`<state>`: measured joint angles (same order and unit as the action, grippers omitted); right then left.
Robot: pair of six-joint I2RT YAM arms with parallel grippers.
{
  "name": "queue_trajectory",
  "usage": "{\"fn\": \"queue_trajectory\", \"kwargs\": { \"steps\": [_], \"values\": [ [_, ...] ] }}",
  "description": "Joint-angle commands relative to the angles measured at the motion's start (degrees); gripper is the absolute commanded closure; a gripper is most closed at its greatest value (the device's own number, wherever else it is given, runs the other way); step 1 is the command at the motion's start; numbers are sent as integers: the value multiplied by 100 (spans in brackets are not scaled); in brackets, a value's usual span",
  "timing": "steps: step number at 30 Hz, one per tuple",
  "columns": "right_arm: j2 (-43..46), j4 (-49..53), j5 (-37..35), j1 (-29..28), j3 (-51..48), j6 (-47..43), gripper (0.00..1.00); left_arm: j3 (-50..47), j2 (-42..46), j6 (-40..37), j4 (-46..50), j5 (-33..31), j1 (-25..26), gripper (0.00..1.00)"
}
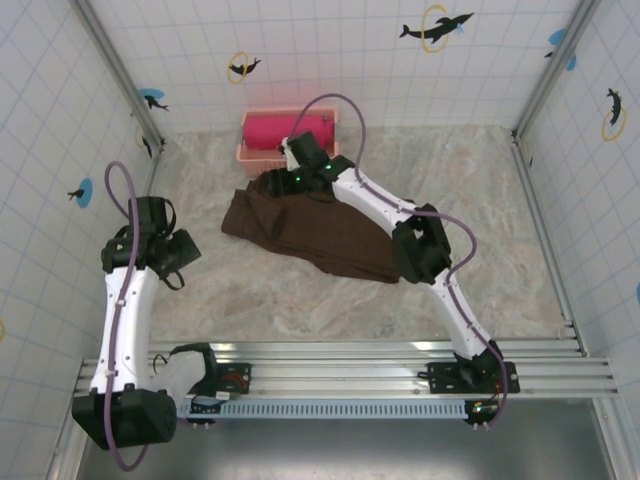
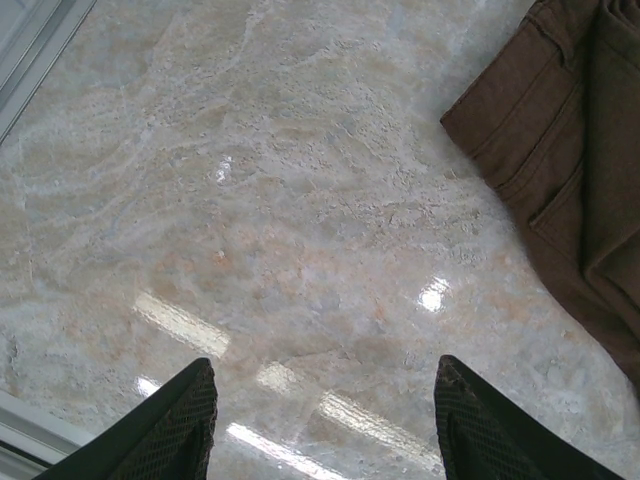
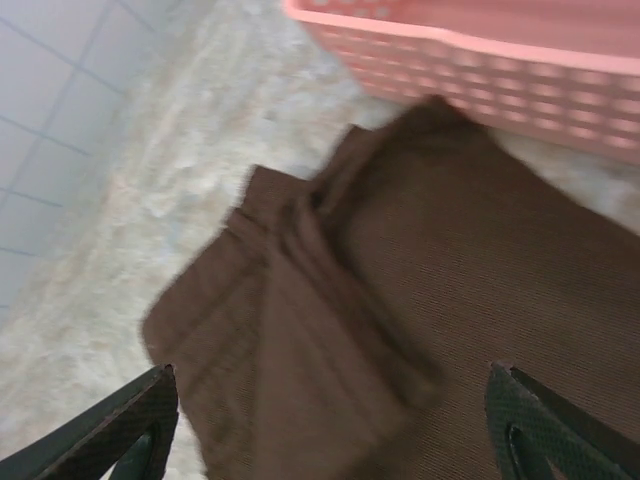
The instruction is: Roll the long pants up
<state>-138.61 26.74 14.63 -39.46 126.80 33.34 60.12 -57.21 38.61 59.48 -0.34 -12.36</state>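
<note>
Top external showed the long pants [image 1: 320,235] lying folded flat on the marble table [image 1: 500,260], their far end just beside the pink basket [image 1: 262,153], which held a bright pink rolled cloth [image 1: 285,128]. The right gripper [image 1: 298,150] hung above that far end, probably because a roll would best start from an edge. Left wrist showed the left gripper [image 2: 325,430] partly open and empty over bare marble, a pocketed corner of the pants near but apart, likely parked clear of the work. Right wrist, somewhat blurred, showed its jaws parted with nothing between them above a rumpled fold of brown fabric; whether they touched it I could not tell.
</note>
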Motion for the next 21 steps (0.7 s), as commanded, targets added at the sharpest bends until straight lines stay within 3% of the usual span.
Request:
{"fn": "queue_trajectory", "kwargs": {
  "steps": [1,21],
  "values": [
    [174,264,4,62,-557,-276,17,-57,100,41,-79,-79,15,41],
    [-931,-245,742,-590,105,357,17,160,-76,2,-107,-49,7,41]
  ]
}}
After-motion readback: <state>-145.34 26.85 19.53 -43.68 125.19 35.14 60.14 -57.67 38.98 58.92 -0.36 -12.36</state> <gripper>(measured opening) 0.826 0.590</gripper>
